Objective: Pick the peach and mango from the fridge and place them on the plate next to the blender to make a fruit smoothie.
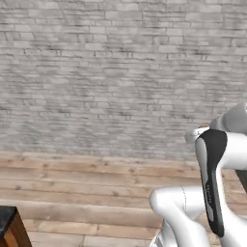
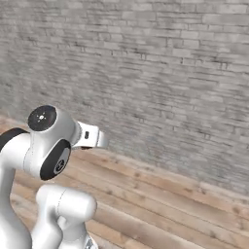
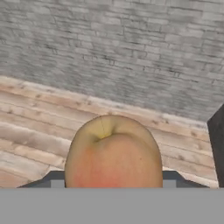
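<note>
Apparently mid-carry: gripper (image 3: 113, 186) pinches a fruit (image 3: 113, 153), yellow on top with a red blush, likely the peach, held up before a brick wall (image 1: 96, 62) over wood floor (image 2: 160, 204). Arm (image 2: 44, 146) tucked near the base. Judging by this, delivery to the plate remains, then the other fruit.
</note>
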Robot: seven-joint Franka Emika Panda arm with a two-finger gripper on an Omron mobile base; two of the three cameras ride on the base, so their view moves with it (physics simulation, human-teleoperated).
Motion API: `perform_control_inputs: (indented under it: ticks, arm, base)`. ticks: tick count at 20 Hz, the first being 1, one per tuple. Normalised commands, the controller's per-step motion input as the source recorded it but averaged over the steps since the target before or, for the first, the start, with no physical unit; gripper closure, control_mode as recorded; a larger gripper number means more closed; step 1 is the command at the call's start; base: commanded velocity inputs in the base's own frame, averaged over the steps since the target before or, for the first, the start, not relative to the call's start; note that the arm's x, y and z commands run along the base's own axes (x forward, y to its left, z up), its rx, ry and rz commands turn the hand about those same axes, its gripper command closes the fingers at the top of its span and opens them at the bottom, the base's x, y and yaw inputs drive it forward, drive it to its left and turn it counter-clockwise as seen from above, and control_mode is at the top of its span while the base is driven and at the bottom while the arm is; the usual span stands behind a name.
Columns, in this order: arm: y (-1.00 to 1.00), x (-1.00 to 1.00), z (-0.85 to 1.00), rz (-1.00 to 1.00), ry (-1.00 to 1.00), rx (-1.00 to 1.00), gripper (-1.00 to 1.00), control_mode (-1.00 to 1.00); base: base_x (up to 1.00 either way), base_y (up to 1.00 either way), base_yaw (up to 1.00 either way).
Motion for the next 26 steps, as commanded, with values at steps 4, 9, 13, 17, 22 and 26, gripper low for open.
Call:
perform_control_inputs:
  ticks: [4, 9, 13, 17, 22, 26]
  arm:
    - [0.00, 0.00, 0.00, 0.00, 0.00, 0.00, 1.00, 1.00]
    - [0.00, 0.00, 0.00, 0.00, 0.00, 0.00, 1.00, 1.00]
    - [0.00, 0.00, 0.00, 0.00, 0.00, 0.00, 1.00, 1.00]
    - [0.00, 0.00, 0.00, 0.00, 0.00, 0.00, 1.00, 1.00]
    - [0.00, 0.00, 0.00, 0.00, 0.00, 0.00, 1.00, 1.00]
    - [0.00, 0.00, 0.00, 0.00, 0.00, 0.00, 1.00, 1.00]
  base:
    - [0.47, 0.00, 0.97]
    - [0.81, -0.01, 0.85]
    - [1.00, -0.35, 0.53]
    - [1.00, -0.38, 0.49]
    - [1.00, -0.43, 0.48]
    - [1.00, -0.24, 0.45]
